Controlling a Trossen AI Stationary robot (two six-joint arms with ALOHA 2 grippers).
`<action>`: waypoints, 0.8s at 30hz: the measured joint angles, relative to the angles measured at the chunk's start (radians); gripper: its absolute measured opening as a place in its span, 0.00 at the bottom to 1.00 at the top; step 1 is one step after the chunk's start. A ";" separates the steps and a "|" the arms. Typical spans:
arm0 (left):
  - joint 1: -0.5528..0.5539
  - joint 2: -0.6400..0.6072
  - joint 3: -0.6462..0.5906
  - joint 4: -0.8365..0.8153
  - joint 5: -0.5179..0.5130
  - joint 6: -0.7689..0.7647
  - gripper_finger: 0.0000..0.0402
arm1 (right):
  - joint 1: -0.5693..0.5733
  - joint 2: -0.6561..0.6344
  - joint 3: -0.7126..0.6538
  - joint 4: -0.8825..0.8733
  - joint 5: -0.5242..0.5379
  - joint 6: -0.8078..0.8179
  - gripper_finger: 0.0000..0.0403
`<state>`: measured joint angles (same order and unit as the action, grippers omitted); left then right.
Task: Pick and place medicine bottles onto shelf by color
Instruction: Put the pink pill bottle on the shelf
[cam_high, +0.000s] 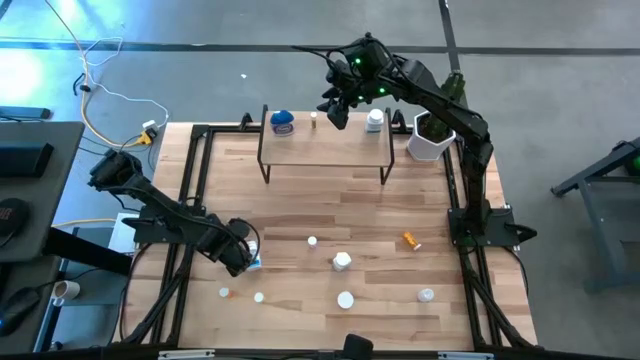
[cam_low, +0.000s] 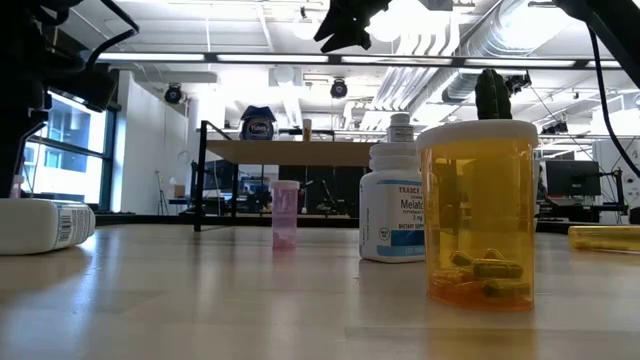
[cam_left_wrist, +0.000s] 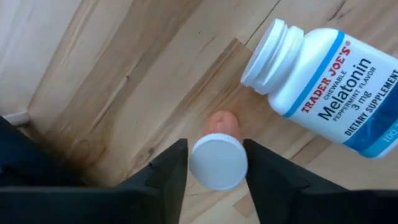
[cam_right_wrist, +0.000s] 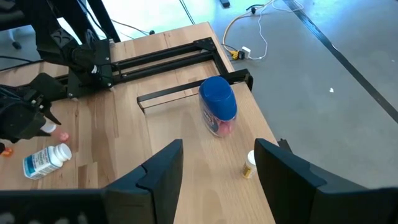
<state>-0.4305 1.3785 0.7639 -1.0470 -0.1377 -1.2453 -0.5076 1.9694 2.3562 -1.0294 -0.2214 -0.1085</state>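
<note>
The shelf is taken as the landmark; it stands at the far side of the table, with a potted plant just beside its right end. On its top board are seen a blue-lidded jar at the left end, a small vial near the middle and a white bottle at the right end.

The right gripper is held above the board, between the small vial and the white bottle; its fingers are parted to a moderate gap and nothing is seen between them.

The left gripper is positioned well in front of the shelf, towards the table's left edge; its jaws are set narrowly on either side of a pinkish vial with a white cap; whether firm contact is made cannot be told with certainty. A white blue-labelled Melatonin bottle lies on its side just beside that vial.

Further bottles are scattered well in front of the shelf: white ones, an orange bottle lying down to the right, and small vials near the front edge.
</note>
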 joint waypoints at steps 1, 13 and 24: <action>0.000 0.000 0.000 0.000 0.000 0.000 0.31 | 0.000 0.000 0.000 0.000 0.000 0.000 0.47; 0.000 -0.005 0.026 0.000 0.036 0.004 0.27 | 0.000 0.000 0.000 -0.001 -0.001 0.003 0.47; 0.131 -0.009 0.230 -0.063 0.047 0.195 0.26 | -0.001 -0.014 -0.001 0.003 0.012 0.030 0.47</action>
<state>-0.2994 1.3697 0.9943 -1.1099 -0.0908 -1.0499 -0.5083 1.9558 2.3550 -1.0261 -0.2092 -0.0784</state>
